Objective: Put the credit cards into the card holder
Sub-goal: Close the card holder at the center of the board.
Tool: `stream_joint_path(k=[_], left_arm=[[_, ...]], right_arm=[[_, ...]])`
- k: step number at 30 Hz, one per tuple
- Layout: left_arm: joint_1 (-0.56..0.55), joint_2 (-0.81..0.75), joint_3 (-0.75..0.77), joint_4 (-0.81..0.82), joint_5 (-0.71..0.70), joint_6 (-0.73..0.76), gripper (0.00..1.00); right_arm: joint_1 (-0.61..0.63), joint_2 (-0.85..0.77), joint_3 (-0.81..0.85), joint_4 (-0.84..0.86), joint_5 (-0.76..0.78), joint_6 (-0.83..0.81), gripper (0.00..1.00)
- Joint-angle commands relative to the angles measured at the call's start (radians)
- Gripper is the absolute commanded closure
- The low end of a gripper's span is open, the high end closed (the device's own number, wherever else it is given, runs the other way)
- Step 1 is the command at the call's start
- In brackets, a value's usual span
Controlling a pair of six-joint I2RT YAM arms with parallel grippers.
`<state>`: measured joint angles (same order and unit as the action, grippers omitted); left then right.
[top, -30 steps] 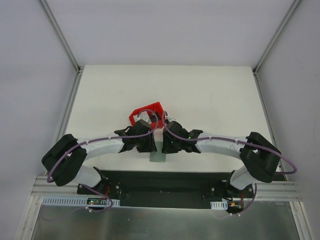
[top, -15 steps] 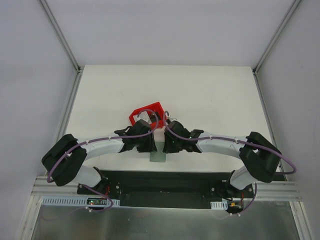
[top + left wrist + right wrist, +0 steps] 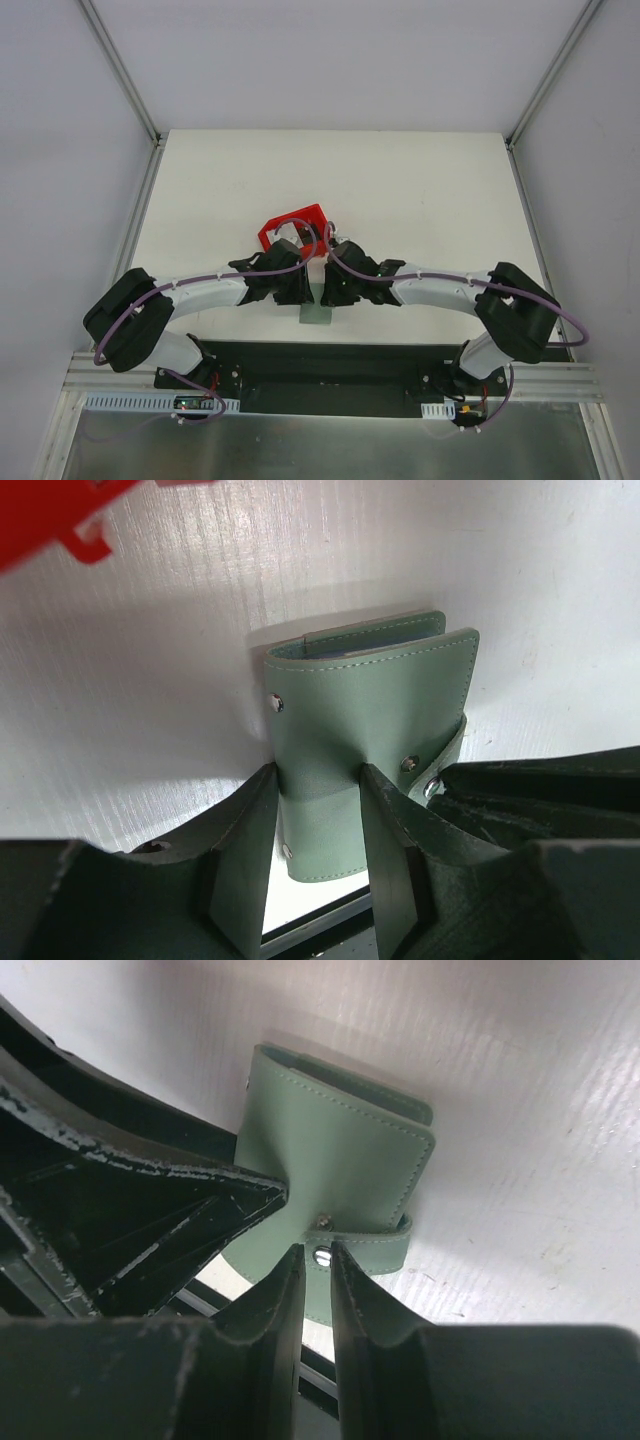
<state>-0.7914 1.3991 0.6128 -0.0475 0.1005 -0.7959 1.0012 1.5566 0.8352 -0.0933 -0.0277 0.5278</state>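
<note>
The grey-green card holder (image 3: pixel 314 316) lies at the table's near edge, between both grippers. In the left wrist view the card holder (image 3: pixel 370 710) is folded, with a blue-grey edge showing at its far side. My left gripper (image 3: pixel 318 780) is part open on its near part, one finger at its left edge and one on its face. In the right wrist view my right gripper (image 3: pixel 317 1255) is almost closed on the snap strap (image 3: pixel 365 1250) of the card holder (image 3: pixel 340 1150). No loose credit cards show in any view.
A red plastic bin (image 3: pixel 293 225) stands just behind the grippers, and its corner shows in the left wrist view (image 3: pixel 50 520). The black base plate and metal rail run along the near edge of the table (image 3: pixel 400 190). The two grippers almost touch.
My right gripper has shifted slightly left, closer to the left gripper. The left arm and the card holder have barely moved.
</note>
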Motion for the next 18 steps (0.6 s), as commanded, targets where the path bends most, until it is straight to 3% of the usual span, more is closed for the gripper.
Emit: stream_joint_path(k=[1, 8, 18], left_arm=[[-0.005, 0.006, 0.011, -0.023, 0.011, 0.009, 0.63], [-0.006, 0.006, 0.008, -0.023, 0.011, 0.007, 0.63], [-0.006, 0.012, 0.015, -0.023, 0.016, 0.007, 0.63]], right_arm=[[0.013, -0.019, -0.011, 0.01, 0.021, 0.023, 0.81], [0.008, -0.087, -0.041, -0.023, 0.08, 0.026, 0.81], [0.014, -0.046, -0.028, 0.0, 0.055, 0.035, 0.81]])
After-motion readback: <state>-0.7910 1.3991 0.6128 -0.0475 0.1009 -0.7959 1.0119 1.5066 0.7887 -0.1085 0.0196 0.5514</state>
